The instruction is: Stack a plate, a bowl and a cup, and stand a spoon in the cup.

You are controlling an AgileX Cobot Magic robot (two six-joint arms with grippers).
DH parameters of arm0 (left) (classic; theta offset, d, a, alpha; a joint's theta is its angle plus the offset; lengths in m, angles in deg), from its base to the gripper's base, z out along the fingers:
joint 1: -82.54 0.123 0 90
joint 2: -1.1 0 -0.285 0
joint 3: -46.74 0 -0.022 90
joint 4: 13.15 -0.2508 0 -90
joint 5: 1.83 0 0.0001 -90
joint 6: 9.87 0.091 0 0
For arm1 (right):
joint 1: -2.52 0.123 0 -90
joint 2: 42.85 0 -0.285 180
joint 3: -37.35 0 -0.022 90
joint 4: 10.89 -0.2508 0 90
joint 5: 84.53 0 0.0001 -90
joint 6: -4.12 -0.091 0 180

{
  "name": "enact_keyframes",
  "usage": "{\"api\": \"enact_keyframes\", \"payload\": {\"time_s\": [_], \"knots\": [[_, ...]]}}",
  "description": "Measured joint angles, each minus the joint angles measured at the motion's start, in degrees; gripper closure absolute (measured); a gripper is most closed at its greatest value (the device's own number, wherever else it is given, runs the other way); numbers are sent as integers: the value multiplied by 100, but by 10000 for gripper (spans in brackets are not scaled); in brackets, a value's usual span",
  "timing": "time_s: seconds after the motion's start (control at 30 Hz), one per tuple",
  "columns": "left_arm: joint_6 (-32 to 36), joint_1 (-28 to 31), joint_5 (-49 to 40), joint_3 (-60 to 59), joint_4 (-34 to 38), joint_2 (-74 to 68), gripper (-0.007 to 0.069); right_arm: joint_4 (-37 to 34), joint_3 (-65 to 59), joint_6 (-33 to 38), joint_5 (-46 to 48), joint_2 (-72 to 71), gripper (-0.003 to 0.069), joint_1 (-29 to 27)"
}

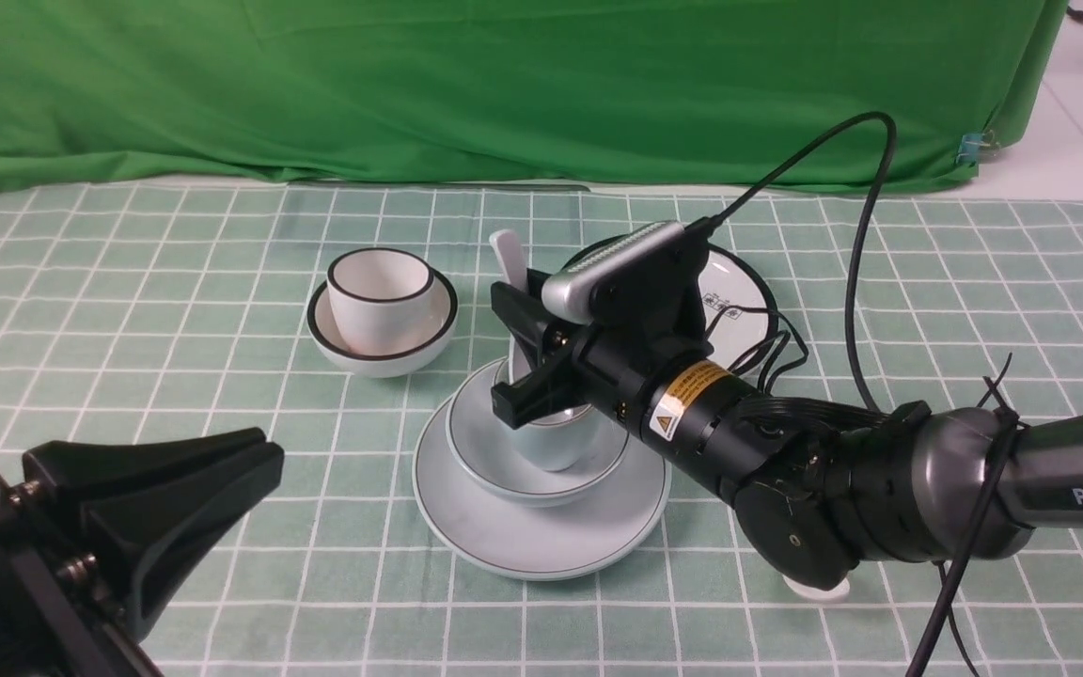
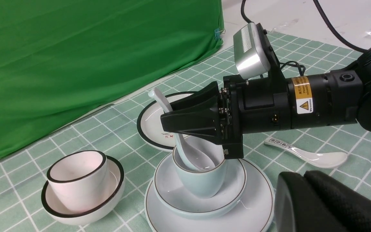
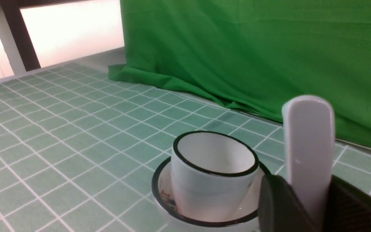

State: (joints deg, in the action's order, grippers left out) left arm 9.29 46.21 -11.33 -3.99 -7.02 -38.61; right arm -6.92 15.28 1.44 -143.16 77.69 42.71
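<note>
Two arms reach over a table [image 1: 128, 282] covered in green cloth with a white grid, and a green curtain [image 1: 504, 85] runs along its far edge. At the near left, the left gripper [image 1: 271, 453] has its fingers closed together, with bare cloth beyond it and to its right. Farther back, a black-rimmed white cup [image 1: 363, 324] leans in a black-rimmed white bowl [image 1: 410, 365], with open cloth on their left.

Near the middle, the plate [image 1: 541, 553] lies flat on the cloth, the bowl [image 1: 490, 465] rests on it, and the cup [image 1: 556, 444] sits inside the bowl. The spoon [image 1: 507, 252] stands tilted in the cup, its bowl end down inside, and the fingers of the right gripper [image 1: 511, 346] grip its handle. Behind them, partly covered by that gripper, is a black-rimmed plate [image 1: 739, 282].

To the right, the right arm [image 1: 965, 480] crosses above a spoon with a marked handle [image 2: 324, 159]. A blue clip [image 1: 970, 149] grips the curtain's right end, and pale surface shows past it; the right wrist view seems to show bright panels [image 3: 72, 27] past the table
</note>
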Motion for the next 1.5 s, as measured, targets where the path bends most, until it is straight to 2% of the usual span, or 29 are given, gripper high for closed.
{"api": "enact_keyframes", "payload": {"time_s": [0.1, 0.27, 0.63, 0.77, 0.87, 0.9, 1.07, 1.1, 1.13, 1.27, 1.4, 1.5], "knots": [[0, 0, -4, 0, 0, 0, 613, 0, 0, 22, 0, 0, 482, 0], [0, 0, -32, 0, 0, 0, 613, 0, -13, 41, -11, 0, 406, 0], [-2, 0, -109, 0, 0, 0, 613, 33, -343, -156, 45, -416, 395, 0], [-2, 0, -109, 0, 0, 0, 613, 202, -351, -238, 713, -1135, 394, 0], [-22, 0, -320, 51, 161, 7, 612, 287, -351, -245, 2405, -2226, 400, 0], [-22, 0, -341, 62, 179, 7, 612, 286, -351, -245, 2510, -2289, 403, 0], [-53, 0, -766, 9, 549, 176, 612, 304, -356, -245, 5321, -3921, 531, 0], [-53, 0, -766, 9, 550, 196, 612, 304, -353, -245, 5516, -4032, 544, 0], [-53, 0, -737, -106, 558, 399, 612, 304, -400, -237, 6225, -4462, 588, 0], [-53, 0, -480, -365, 571, 1007, 612, 304, -712, -258, 7563, -5367, 637, 0], [-48, 0, -309, -628, 581, 1481, 612, 304, -1062, -458, 8332, -6023, 629, 0], [-48, 0, -323, -733, 581, 1530, 612, 304, -1225, -574, 8565, -6334, 611, 0]]}}
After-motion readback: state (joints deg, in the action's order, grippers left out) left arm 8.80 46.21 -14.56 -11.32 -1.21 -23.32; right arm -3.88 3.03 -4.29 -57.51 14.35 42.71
